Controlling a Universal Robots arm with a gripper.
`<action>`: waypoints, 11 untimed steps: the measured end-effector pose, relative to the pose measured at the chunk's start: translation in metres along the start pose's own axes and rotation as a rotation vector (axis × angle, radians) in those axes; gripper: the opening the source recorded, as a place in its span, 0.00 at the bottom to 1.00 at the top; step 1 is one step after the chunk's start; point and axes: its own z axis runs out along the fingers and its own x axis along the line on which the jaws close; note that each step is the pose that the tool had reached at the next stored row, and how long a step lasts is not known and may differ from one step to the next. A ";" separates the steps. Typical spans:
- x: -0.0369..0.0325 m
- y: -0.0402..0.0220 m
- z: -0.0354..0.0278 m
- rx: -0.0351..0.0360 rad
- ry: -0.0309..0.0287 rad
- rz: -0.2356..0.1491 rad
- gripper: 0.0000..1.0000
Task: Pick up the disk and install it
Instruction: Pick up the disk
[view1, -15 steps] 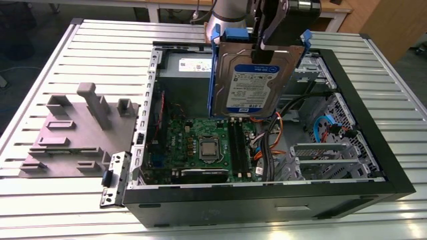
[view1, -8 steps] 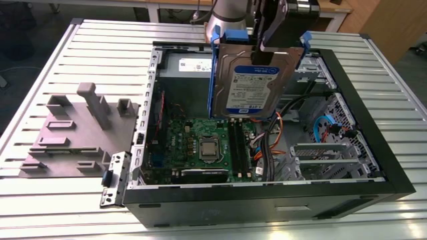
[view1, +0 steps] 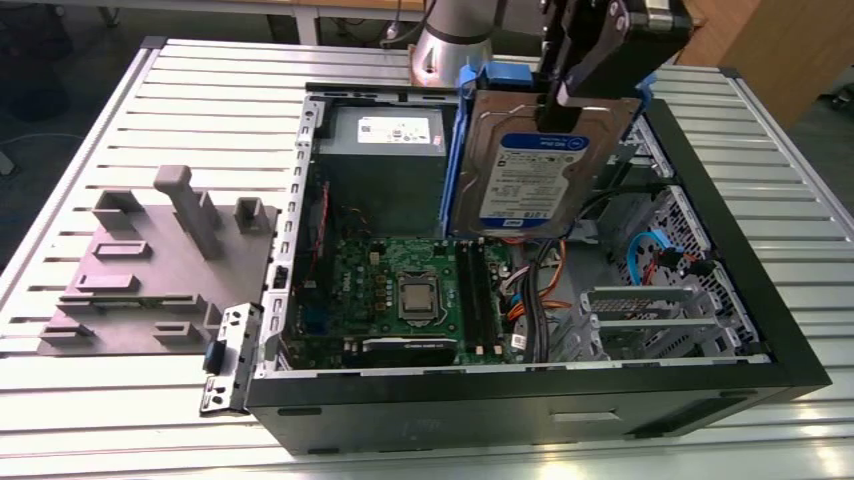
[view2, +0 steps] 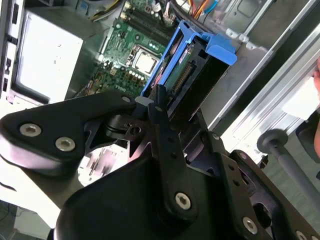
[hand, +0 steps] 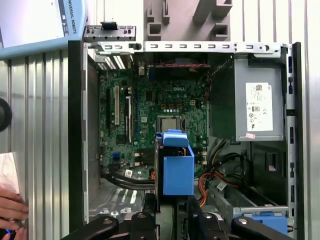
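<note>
My gripper (view1: 583, 95) is clamped on the top edge of the disk (view1: 527, 170), which hangs upright over the case (view1: 534, 405) at its one o'clock in the exterior view; I would carry it plumb, clear of the cables (view1: 541, 290) at its six o'clock.

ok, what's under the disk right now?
The disk, held in the gripper, hangs over the open case: motherboard and orange cables show around it. The board patch directly beneath is covered.
</note>
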 end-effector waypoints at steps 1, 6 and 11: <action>0.0008 -0.0015 0.0000 0.0000 -0.0001 0.000 0.35; 0.0116 -0.0039 -0.0002 0.0001 -0.0002 0.000 0.35; 0.0239 -0.0049 -0.0006 0.0001 -0.0002 0.000 0.35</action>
